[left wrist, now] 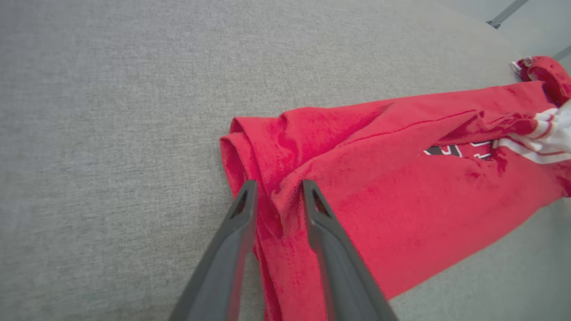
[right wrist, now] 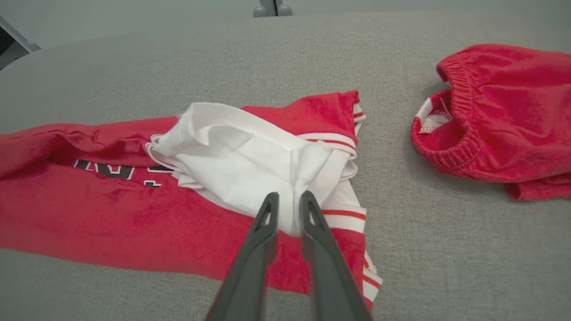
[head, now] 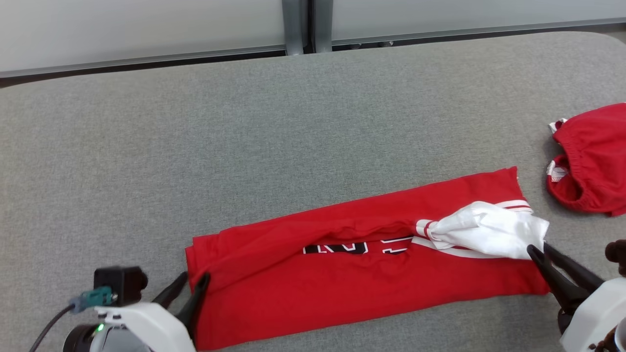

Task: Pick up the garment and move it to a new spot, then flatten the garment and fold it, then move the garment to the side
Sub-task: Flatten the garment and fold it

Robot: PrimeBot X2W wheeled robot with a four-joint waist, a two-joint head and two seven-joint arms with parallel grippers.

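Observation:
The garment (head: 342,283) is a red top with black-and-white lettering, folded into a long band across the grey table (head: 244,122). Its white, red-striped part (head: 489,230) bunches at the right end. My left gripper (head: 194,277) is at the band's left end. In the left wrist view its fingers (left wrist: 279,189) stand apart, open, on either side of a ridge of red cloth (left wrist: 401,191). My right gripper (head: 539,248) is at the right end. Seen from the right wrist (right wrist: 289,196), it pinches a peak of the white cloth (right wrist: 241,169) between nearly closed tips.
A second red piece with an elastic waistband (head: 592,156) lies crumpled at the table's right edge, a little apart from the garment; it also appears in the right wrist view (right wrist: 504,125). Bare grey table stretches behind and left of the garment. A pale wall runs along the far side.

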